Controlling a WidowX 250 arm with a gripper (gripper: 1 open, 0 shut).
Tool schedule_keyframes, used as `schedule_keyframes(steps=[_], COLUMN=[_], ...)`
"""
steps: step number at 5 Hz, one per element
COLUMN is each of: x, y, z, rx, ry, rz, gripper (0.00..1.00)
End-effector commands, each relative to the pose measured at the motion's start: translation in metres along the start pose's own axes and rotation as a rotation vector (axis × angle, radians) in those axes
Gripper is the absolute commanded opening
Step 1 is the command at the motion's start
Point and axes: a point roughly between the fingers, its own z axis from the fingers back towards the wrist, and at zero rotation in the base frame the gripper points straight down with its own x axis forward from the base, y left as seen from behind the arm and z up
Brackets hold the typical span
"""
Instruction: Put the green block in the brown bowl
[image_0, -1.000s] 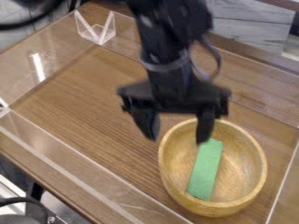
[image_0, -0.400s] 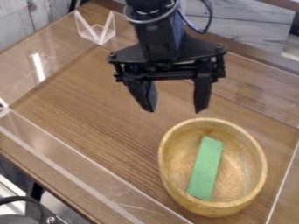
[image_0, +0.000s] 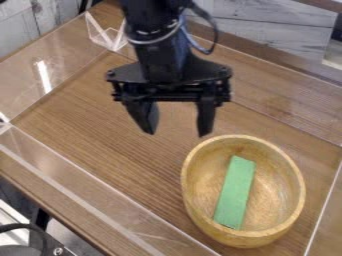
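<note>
The green block (image_0: 237, 192) lies lengthwise inside the brown bowl (image_0: 201, 200), which sits at the lower right of the wooden table. My gripper (image_0: 174, 122) hangs above the table to the upper left of the bowl, pointing down. Its two black fingers stand wide apart with nothing between them. It is clear of the bowl and the block.
A clear plastic wall (image_0: 80, 190) runs around the wooden tabletop (image_0: 94, 120). A small clear stand (image_0: 107, 32) sits at the far edge. Dark cables trail from the arm near the top of the view.
The open gripper has lifted away from over the bowl and moved up and to the left in the picture. The green block stays lying in the bowl.
</note>
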Motion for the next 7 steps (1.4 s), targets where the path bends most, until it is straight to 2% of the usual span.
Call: schedule_keyframes(steps=[1, 2, 3, 4, 6, 7], x=[0.012, 0.021, 0.036, 0.040, 0.034, 0.031], y=[0.012, 0.021, 0.023, 0.021, 0.019, 0.022], z=[0.013, 0.017, 0.016, 0.015, -0.006, -0.016], rx=[0.022, 0.037, 0.051, 0.064, 0.082, 0.100], ry=[-0.049, -0.053, -0.048, -0.034, -0.005, -0.004], rz=[-0.082, -0.105, -0.108, -0.106, -0.112, -0.076], gripper=[1.00, 1.00, 1.00, 1.00, 1.00, 1.00])
